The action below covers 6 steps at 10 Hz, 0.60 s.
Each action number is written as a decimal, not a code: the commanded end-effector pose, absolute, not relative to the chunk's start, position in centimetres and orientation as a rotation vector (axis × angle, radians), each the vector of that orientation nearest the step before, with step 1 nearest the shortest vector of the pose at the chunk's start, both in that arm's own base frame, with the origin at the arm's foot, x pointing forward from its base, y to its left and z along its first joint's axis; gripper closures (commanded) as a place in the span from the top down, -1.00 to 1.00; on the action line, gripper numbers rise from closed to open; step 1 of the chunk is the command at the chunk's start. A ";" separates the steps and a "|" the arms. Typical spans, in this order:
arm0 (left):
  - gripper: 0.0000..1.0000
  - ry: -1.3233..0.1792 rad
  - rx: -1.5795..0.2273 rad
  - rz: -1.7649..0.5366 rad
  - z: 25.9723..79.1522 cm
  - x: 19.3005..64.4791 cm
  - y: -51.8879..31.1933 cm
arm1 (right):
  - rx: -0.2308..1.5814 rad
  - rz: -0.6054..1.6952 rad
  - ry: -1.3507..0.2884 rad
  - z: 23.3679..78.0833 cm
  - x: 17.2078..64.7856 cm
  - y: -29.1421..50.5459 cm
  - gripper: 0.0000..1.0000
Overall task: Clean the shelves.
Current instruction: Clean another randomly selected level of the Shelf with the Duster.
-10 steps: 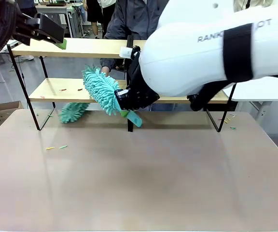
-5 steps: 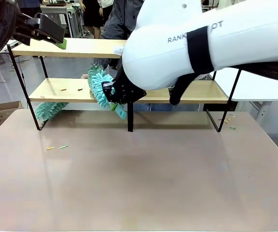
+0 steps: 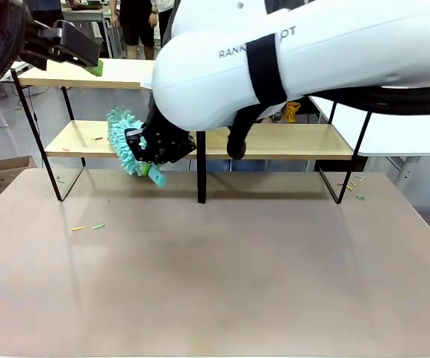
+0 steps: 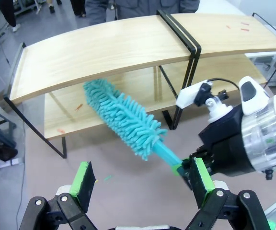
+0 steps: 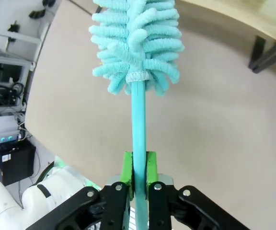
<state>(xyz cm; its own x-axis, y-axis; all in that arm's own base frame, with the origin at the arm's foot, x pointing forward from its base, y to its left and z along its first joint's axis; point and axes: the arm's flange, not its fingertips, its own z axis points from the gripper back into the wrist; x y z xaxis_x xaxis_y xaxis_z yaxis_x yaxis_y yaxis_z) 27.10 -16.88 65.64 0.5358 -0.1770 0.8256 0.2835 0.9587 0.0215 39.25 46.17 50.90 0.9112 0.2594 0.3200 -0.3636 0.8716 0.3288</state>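
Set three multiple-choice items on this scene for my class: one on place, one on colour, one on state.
1. Where is the duster? A on the top board; B by the lower board of the shelves, left of the post; C on the floor.
2. Its colour? A red; B yellow; C teal.
3. The right pincer is: A shut on the duster's handle; B open; C holding a cloth.
Answers: B, its head sits at the lower tier; C, the fluff is teal; A, the green pads clamp the handle.

Right arm (image 3: 290, 60) reaches across the middle toward the robot's left; right gripper (image 5: 138, 165) clamped tight on the teal duster handle (image 5: 138, 120); left gripper (image 4: 140, 177) raised, jaws wide apart.
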 end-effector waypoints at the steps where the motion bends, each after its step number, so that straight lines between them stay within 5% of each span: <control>1: 1.00 -0.970 -0.127 -0.269 65.7 27.1 -16.8 | 0.397 0.357 -0.254 51.5 40.4 48.5 -0.74; 6: 1.00 -0.970 -0.127 -0.269 65.7 27.1 -16.8 | 0.395 0.547 -0.220 52.9 41.8 50.9 -0.74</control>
<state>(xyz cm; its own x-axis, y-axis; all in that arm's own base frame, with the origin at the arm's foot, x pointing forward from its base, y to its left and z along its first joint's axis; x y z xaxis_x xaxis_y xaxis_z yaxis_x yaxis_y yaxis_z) 27.09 -16.88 65.65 0.5357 -0.1769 0.8256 0.2835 0.9587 0.0215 41.02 50.33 52.31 0.8595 0.4176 0.2948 -0.5010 0.8026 0.3238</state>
